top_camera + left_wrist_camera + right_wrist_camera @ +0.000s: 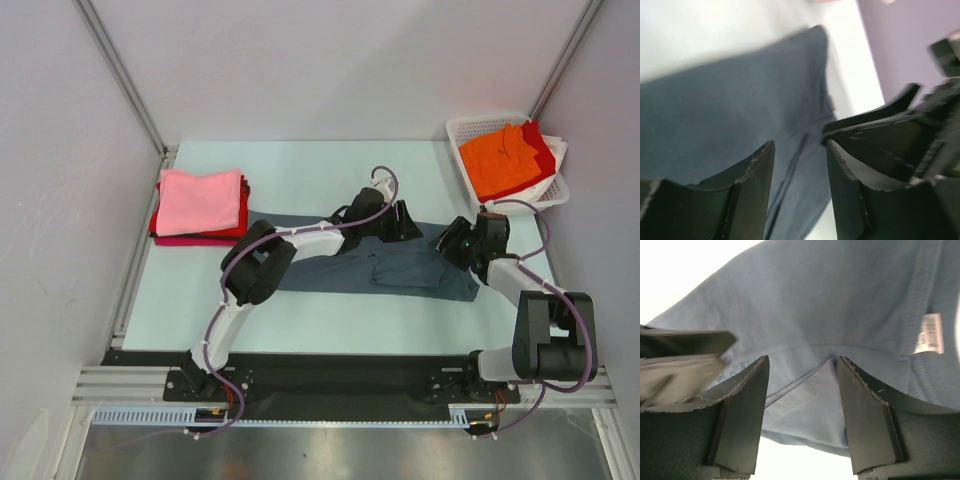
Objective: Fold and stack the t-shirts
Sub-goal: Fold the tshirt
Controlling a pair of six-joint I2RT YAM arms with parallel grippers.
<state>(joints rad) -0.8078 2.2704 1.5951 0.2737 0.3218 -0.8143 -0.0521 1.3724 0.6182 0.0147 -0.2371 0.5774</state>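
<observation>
A slate blue-grey t-shirt [400, 272] lies spread across the middle of the table. My left gripper [405, 222] hangs over its far edge, right of centre. In the left wrist view the left gripper [800, 150] is open, with the shirt [730, 110] below the fingers. My right gripper [458, 245] is at the shirt's right end. In the right wrist view the right gripper [802, 365] is open over a fold of the shirt [840, 305], close above the cloth. A white label [930, 332] shows at the collar. The two grippers are close together.
A folded stack with a pink shirt [200, 198] on top of red and magenta ones sits at the far left. A white lattice basket [470, 128] at the far right holds an orange shirt [498, 162], a red one and a white one. Walls enclose the table.
</observation>
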